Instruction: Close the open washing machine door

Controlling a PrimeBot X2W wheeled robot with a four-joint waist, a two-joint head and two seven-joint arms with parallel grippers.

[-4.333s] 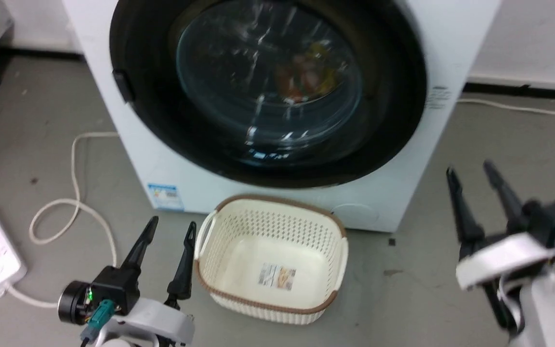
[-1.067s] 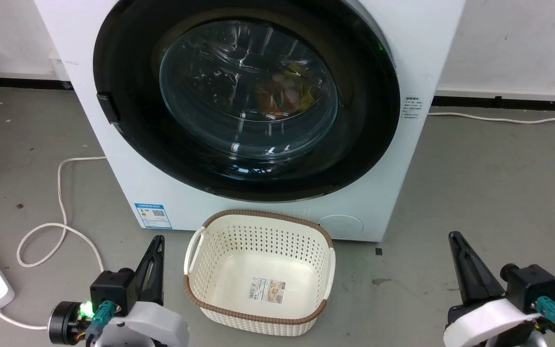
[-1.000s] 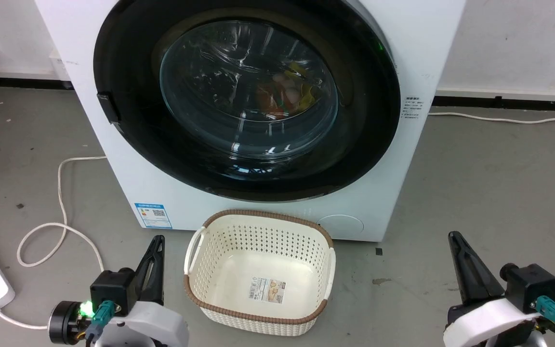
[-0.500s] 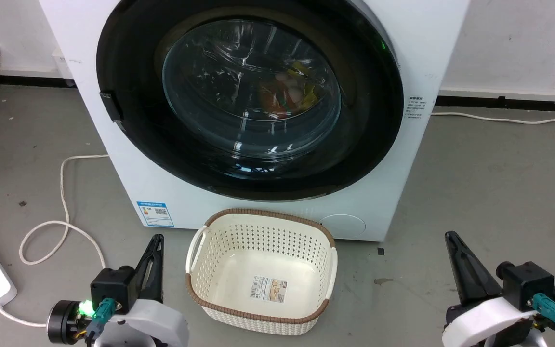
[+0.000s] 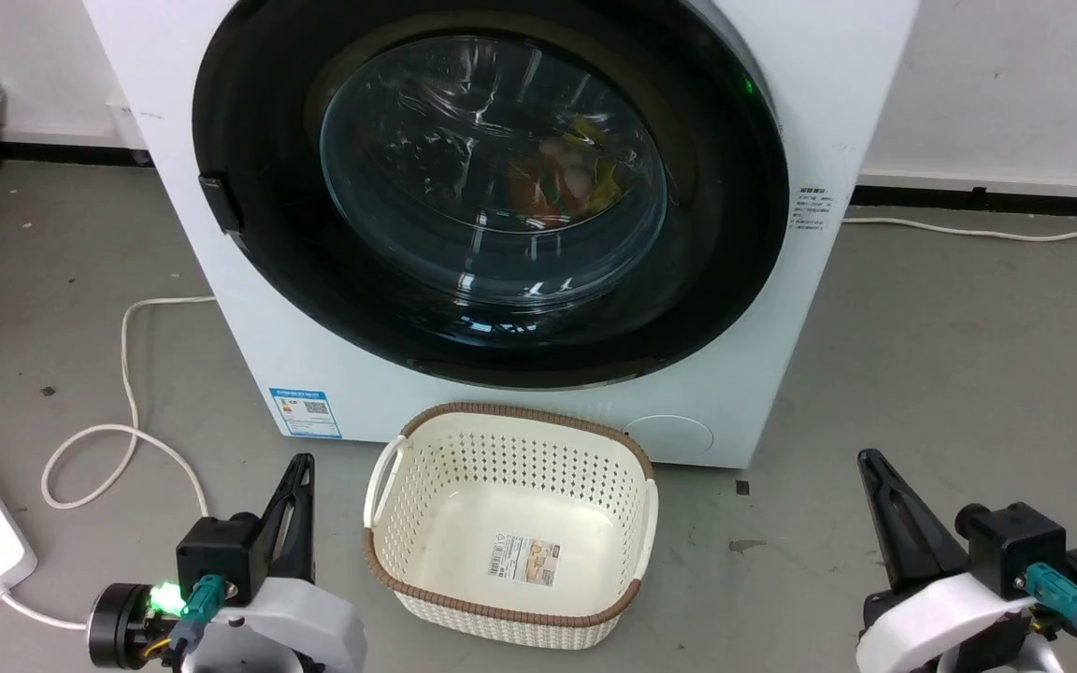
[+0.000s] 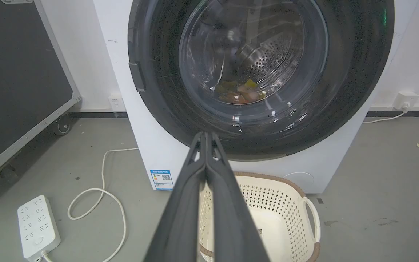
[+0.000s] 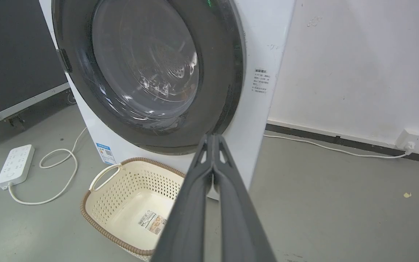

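The washing machine door (image 5: 492, 187) stands well beyond the left claw (image 5: 300, 467).

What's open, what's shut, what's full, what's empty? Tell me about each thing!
Door: shut against the washer.
Drum: something colourful inside.
Basket: upright, empty.
Left gripper: shut, holding nothing.
Right gripper: shut, holding nothing.

Left hand (image 5: 302, 465) low, fingers pressed together, right hand (image 5: 868, 460) low, fingers apparently touching, both pointing forward.
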